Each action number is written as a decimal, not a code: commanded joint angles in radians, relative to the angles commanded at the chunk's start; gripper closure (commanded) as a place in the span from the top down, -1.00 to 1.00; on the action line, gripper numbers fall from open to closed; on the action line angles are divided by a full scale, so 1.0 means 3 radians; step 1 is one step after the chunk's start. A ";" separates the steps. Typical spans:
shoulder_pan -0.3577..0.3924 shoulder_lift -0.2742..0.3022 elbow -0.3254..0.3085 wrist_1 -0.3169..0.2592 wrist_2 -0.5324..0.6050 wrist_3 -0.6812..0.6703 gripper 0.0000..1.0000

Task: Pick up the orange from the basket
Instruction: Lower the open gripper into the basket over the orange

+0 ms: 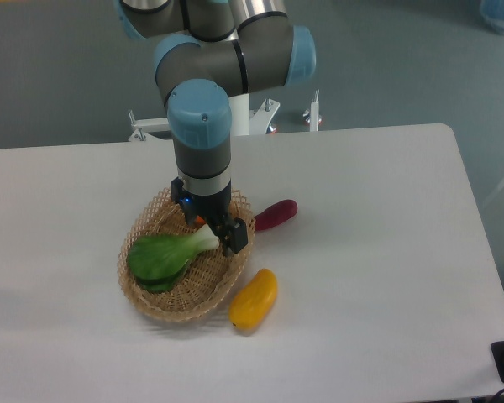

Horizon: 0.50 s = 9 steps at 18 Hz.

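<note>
Step in hand, as I judge it: the approach, still above the shallow oval tan wicker basket point(155, 304). The grey-and-blue arm stands vertical over the basket's far right part, its black two-finger gripper point(221, 232) well above rim level.

The small bright orange fruit point(200, 220): only a sliver shows, at the left edge of the gripper body, far side of the basket. Mostly hidden by the wrist. The fingers point(235, 238) are spread, but I cannot tell whether they bear on the fruit; one dark finger is visible on the near-right side.

Next move, judged: if the fingers truly line up with the fruit, go down, close and lift straight up, clear of the lacy rim. If not, re-centre first.

In the way: the leafy green vegetable with white stalk point(164, 254) lies in the basket, stalk end in view just beside the gripper. A lift could drag it. The near rim sits close behind the near-right finger.

Outside on the white bench point(378, 252): a dark red elongated vegetable point(275, 214) just beside the basket's right rim; a yellow-orange mango-like fruit point(254, 299) touching or nearly touching the front rim. Neither blocks a vertical lift.
</note>
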 joint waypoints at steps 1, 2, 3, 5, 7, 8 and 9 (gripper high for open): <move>0.0000 0.0015 -0.0010 0.0000 0.0005 -0.0005 1.00; 0.0005 0.0046 -0.0046 -0.0005 0.0010 -0.0015 1.00; 0.0015 0.0056 -0.0066 -0.0010 0.0020 -0.0071 1.00; 0.0020 0.0097 -0.0097 -0.0015 0.0041 -0.0356 1.00; 0.0020 0.0143 -0.0168 0.0000 0.0036 -0.0816 1.00; 0.0020 0.0158 -0.0184 -0.0005 0.0041 -0.1026 1.00; 0.0020 0.0189 -0.0189 -0.0015 0.0056 -0.1195 1.00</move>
